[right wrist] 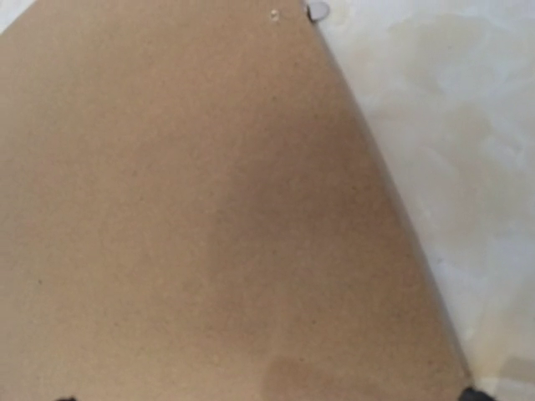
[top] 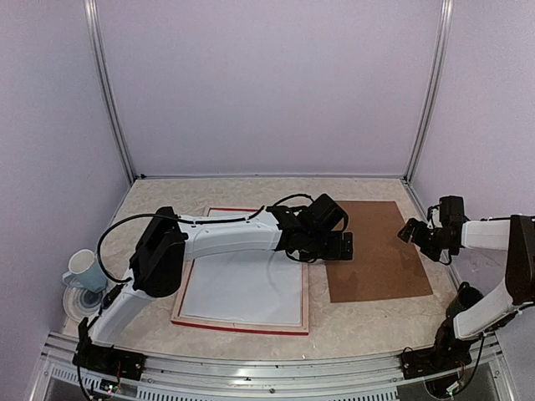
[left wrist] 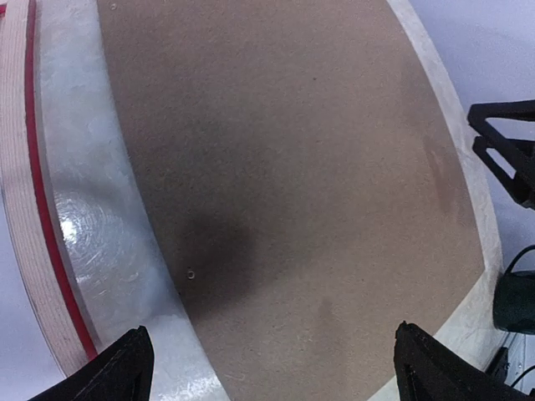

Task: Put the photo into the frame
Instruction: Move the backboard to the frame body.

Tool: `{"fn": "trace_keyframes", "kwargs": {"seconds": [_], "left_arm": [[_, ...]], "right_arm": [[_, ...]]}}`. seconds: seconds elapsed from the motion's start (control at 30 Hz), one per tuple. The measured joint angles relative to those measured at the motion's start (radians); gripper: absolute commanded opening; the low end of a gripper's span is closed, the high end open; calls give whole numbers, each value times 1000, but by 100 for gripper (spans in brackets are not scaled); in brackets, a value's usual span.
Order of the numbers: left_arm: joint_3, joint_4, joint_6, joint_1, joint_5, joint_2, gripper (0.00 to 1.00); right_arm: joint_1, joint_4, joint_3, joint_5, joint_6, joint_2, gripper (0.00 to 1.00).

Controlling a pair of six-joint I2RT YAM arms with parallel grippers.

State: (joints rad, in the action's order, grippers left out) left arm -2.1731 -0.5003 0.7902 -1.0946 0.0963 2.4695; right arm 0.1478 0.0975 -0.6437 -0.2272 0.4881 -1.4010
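The frame (top: 242, 322) is lying on the bench (top: 359, 326). The left end effector (top: 334, 247) and right end effector (top: 412, 233) are hovering, fingers apart, over the backing board (top: 380, 259), likely skidding it if pinching shallow.

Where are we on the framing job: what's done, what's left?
Done: a white sheet lies inside the frame; photo or mat, I cannot tell. In hand: nothing; the left tool hangs open over the brown board at its left edge, and the right tool is open by its right edge. Left: the board lies on the table, not yet fitted.
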Motion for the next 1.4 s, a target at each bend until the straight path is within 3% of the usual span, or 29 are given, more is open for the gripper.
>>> {"fn": "trace_keyframes", "kwargs": {"seconds": [0.3,0.93,1.4], "left_arm": [[-12,-23,22,16,42,61,99],[-44,68,51,29,-15,117,99],[-44,111,59,35,-61,124,99]], "right_arm": [[0,-36,2,-24,0,-6,99],[1,-116,2,-52,3,-116,99],[18,-89,-14,52,2,-117,99]]}}
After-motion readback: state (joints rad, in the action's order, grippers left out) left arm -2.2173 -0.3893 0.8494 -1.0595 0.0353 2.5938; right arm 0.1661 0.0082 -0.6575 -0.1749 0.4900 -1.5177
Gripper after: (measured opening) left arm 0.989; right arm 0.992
